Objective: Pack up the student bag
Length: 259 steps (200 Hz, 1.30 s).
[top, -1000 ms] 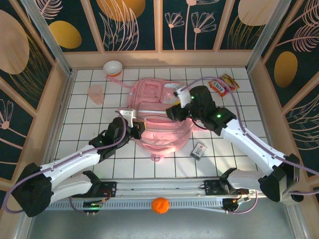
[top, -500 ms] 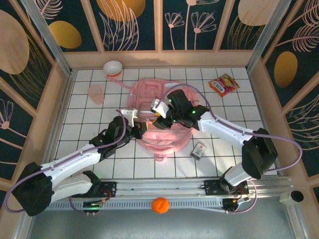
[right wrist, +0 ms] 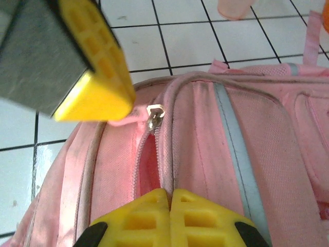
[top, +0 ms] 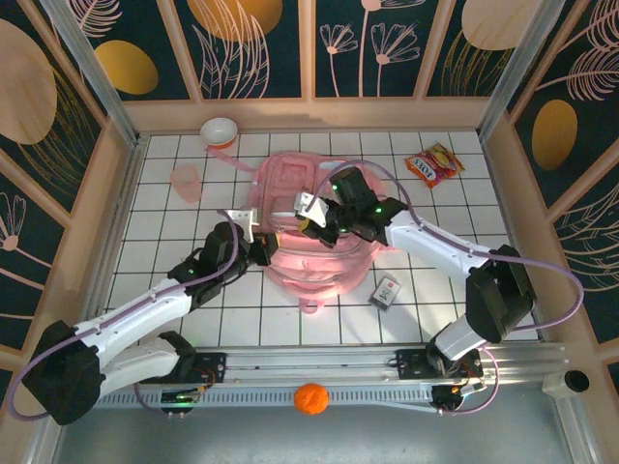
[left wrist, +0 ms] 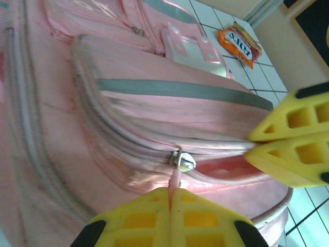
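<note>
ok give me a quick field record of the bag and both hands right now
bag: pink, lying flat
pocket zipper: partly open
left hand: shut on the zipper pull
right hand: shut, apparently pinching bag fabric beside the opening
outside bag: snack packet, cup, bowl

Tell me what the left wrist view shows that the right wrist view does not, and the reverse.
Left wrist: an orange snack packet. Right wrist: a translucent pink cup. Both: the pink backpack, its zipper slider, and the left tool and the right tool.
</note>
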### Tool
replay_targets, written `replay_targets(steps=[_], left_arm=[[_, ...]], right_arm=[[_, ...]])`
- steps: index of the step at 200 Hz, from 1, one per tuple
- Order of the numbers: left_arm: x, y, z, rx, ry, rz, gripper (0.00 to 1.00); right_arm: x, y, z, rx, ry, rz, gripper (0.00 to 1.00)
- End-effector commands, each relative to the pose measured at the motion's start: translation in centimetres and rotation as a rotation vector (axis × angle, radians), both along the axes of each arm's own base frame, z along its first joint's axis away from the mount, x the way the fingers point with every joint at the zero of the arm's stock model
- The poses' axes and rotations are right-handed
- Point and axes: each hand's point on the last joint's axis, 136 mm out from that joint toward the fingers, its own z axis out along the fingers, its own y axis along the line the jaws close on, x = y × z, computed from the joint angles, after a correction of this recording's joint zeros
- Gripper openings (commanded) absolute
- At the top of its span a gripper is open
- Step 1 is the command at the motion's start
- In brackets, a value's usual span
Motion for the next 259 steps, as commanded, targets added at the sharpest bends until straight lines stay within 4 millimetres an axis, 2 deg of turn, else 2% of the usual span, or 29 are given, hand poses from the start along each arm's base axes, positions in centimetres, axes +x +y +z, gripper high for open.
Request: replay_targets(steps=[1, 24, 42, 59, 70, 94, 116, 147, 181, 204, 225, 259], left_arm=[[2.0, 4.0, -0.7, 0.072, -0.008, 0.147, 0.00], [2.5, 4.5, -1.0, 0.107, -0.016, 0.146, 0.00], [2.4, 3.5, -0.4, 0.096, -0.040, 0.082, 0.00], [2.1, 2.2, 0.9, 0.071, -0.091, 0.000, 0.24], [2.0, 1.9, 1.9, 0.068, -0.129, -0.025, 0.35], [1.8, 1.8, 3.8, 0.124, -0.233, -0.082, 0.52], [1.3, 1.0, 5.5, 0.237, -0.372, -0.209, 0.62], [0.7, -0.5, 7.0, 0.391, -0.549, -0.405, 0.64], [-1.0, -2.9, 6.7, 0.491, -0.738, -0.685, 0.66], [-0.7, -3.7, 6.6, 0.518, -0.795, -0.744, 0.65], [-0.8, -4.4, 5.5, 0.549, -0.831, -0.820, 0.61], [0.1, -5.0, 4.9, 0.568, -0.842, -0.834, 0.58]], right_arm=[[-2.8, -1.0, 3.9, 0.056, -0.031, 0.162, 0.00], [-2.1, -1.6, 4.3, 0.043, -0.029, 0.140, 0.00], [-1.3, -1.5, 4.5, 0.049, -0.035, 0.109, 0.00], [-1.1, -1.2, 4.5, 0.071, -0.030, 0.099, 0.00], [-1.1, -1.0, 4.5, 0.083, -0.021, 0.107, 0.00], [-1.4, -0.7, 4.5, 0.094, 0.000, 0.125, 0.00], [-1.7, -0.6, 4.7, 0.100, 0.008, 0.142, 0.00], [-2.0, -0.6, 5.1, 0.121, 0.020, 0.151, 0.00], [-2.2, -0.5, 5.4, 0.142, 0.037, 0.156, 0.00], [-2.5, -0.4, 5.5, 0.154, 0.050, 0.162, 0.00], [-2.5, -0.3, 5.6, 0.161, 0.059, 0.162, 0.00], [-2.6, -0.2, 5.7, 0.172, 0.071, 0.160, 0.00]])
